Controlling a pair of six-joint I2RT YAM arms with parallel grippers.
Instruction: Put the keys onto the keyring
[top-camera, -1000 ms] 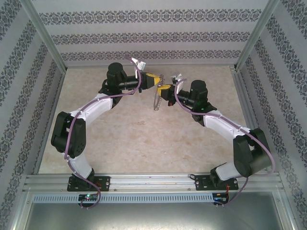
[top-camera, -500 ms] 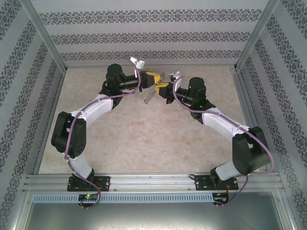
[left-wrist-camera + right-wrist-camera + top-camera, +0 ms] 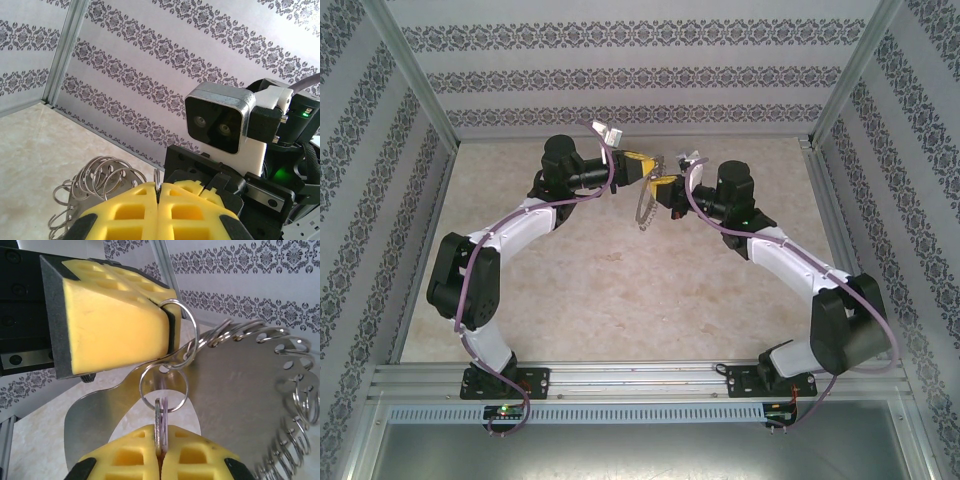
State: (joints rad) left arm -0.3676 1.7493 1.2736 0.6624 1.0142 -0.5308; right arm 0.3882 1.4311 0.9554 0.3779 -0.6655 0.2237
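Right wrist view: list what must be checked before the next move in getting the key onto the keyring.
1. The right tool is shut on the key, which stands upright in its grip: ok.
2. The left tool is shut on a split ring at the edge of the keyring: ok.
3. The keyring hangs between both tools, off the table: ok.
4. A small ring sits around the head of the key: ok.
5. That small ring passes through the key's hole: cannot tell.
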